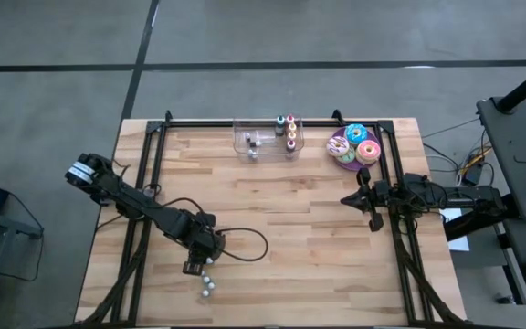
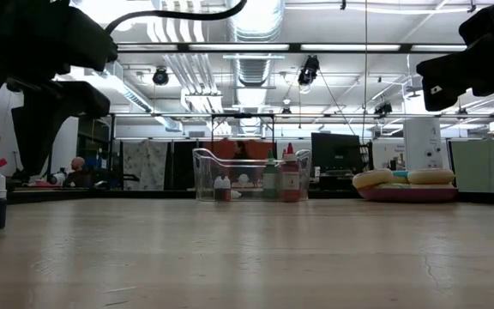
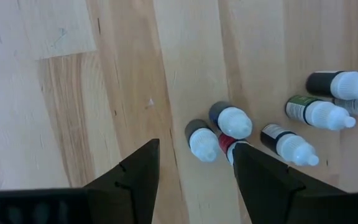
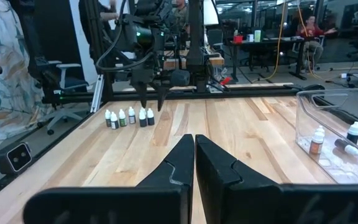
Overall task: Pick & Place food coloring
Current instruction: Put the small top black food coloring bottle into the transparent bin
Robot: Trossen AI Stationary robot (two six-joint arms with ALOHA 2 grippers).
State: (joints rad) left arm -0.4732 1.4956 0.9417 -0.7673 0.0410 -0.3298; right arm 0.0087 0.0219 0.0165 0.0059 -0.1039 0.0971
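Left gripper (image 3: 194, 171) hangs jaws-down over cluster of small white-capped food coloring bottles (image 3: 202, 140) near table's (image 1: 290, 265) front-left — jaws spread, nothing pinched, nearest bottles just past fingertips; more bottles (few, some lying) in clear bin (image 1: 265, 140) at far edge, beside plate of doughnuts (image 1: 355, 146); right gripper (image 4: 194, 155) above table's right side — jaws pressed together, empty.
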